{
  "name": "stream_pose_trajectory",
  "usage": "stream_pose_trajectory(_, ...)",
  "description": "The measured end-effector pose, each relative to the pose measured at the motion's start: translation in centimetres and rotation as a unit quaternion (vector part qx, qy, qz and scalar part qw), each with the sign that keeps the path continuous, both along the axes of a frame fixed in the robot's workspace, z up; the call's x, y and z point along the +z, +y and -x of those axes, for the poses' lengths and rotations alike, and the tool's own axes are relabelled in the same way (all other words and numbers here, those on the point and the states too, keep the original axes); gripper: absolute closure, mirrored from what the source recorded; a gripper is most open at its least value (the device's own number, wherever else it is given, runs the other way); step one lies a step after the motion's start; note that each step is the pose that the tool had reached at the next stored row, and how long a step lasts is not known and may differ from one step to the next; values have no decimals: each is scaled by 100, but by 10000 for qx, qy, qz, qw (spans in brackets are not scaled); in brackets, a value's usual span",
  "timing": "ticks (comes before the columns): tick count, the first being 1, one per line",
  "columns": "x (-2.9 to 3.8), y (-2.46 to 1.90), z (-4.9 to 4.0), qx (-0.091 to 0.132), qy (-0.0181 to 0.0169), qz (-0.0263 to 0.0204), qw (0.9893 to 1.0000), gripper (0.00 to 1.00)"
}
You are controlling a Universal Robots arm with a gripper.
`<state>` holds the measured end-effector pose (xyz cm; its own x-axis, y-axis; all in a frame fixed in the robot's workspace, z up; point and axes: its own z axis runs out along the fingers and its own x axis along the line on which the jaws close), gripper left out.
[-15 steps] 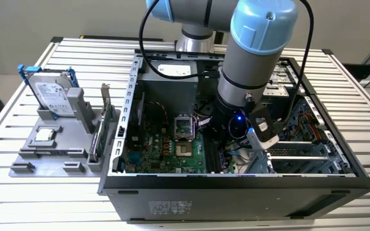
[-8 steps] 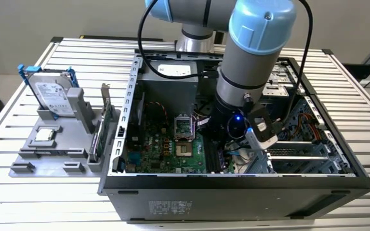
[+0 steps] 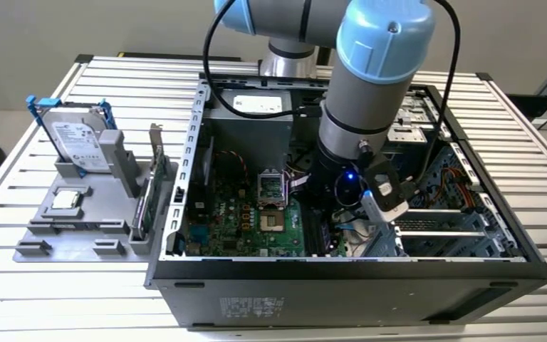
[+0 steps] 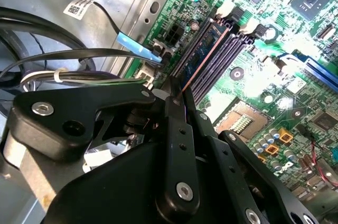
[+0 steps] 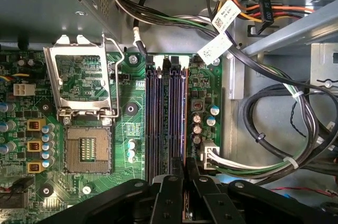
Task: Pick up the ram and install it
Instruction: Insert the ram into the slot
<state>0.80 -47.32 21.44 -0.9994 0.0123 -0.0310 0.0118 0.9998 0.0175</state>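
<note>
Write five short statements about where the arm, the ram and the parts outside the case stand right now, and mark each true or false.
1. The claw is down inside the open computer case. True.
2. The ram lies on the grey holder outside the case. False: in the second wrist view it stands along the memory slots, with the claw closed on its edge.
3. The hard drive stands upright on the grey holder. True.
4. The CPU socket has a cooler mounted on it. False: its retention frame is flipped open and the socket is bare.
5. The memory slots sit between the CPU socket and a bundle of cables in the first wrist view. True.
</note>
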Motion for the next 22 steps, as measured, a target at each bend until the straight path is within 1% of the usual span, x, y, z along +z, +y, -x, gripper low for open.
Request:
stream_pose_trajectory(6,-7,1,0,0,0,-5,10000,100)
stream_pose_trajectory(7,-8,1,0,0,0,-9,10000,0)
stream_pose_trajectory(10,-1,1,-4,0,3,-7,10000,0)
stream_pose_trajectory(12,30,0,5,-1,9,-18,10000,0)
stream_pose_trajectory(14,94,1,5,0,11,-23,10000,0)
stream_pose_trajectory(15,115,1,5,0,12,-37,10000,0)
stream_pose_trajectory(19,177,1,7,0,12,-151,9999,0)
stream_pose_trajectory(22,224,1,7,0,12,-217,9998,0)
